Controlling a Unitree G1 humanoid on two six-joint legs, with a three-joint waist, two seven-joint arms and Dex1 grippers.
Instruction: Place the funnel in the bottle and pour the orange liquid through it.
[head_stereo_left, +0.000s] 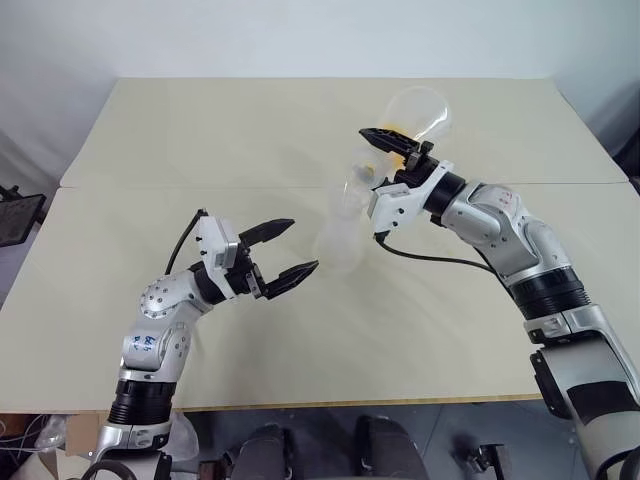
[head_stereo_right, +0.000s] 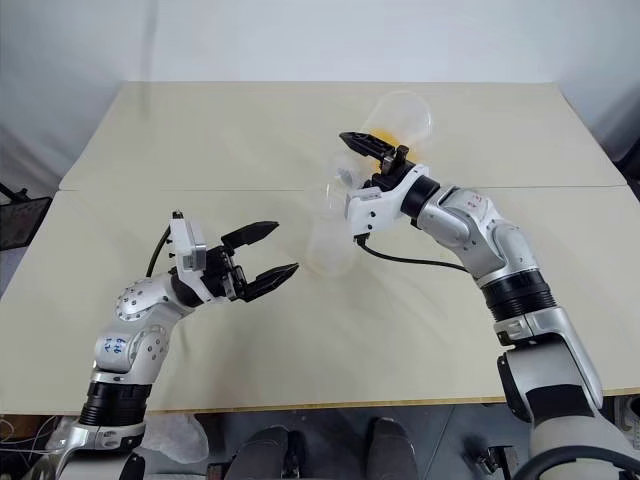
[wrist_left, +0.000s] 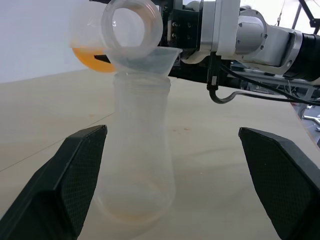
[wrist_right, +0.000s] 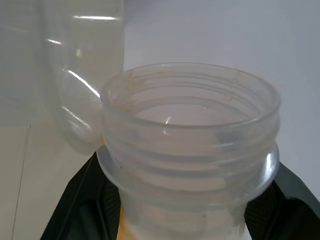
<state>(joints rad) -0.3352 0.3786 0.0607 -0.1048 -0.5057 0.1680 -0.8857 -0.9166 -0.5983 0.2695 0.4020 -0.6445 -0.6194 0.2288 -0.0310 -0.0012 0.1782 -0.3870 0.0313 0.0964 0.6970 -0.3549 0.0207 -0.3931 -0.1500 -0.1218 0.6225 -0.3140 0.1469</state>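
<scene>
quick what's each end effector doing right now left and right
Left end effector: open, empty, beside the bottle.
Right end effector: closed on the flask of orange liquid, tipped over the funnel.

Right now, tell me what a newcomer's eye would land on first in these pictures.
First, the vivid orange liquid inside the clear flask, which the right gripper holds tipped by its neck above the middle of the table. Just under the flask's mouth, the funnel sits in the neck of the whitish bottle. The left gripper waits wide open beside the bottle, not touching it.
</scene>
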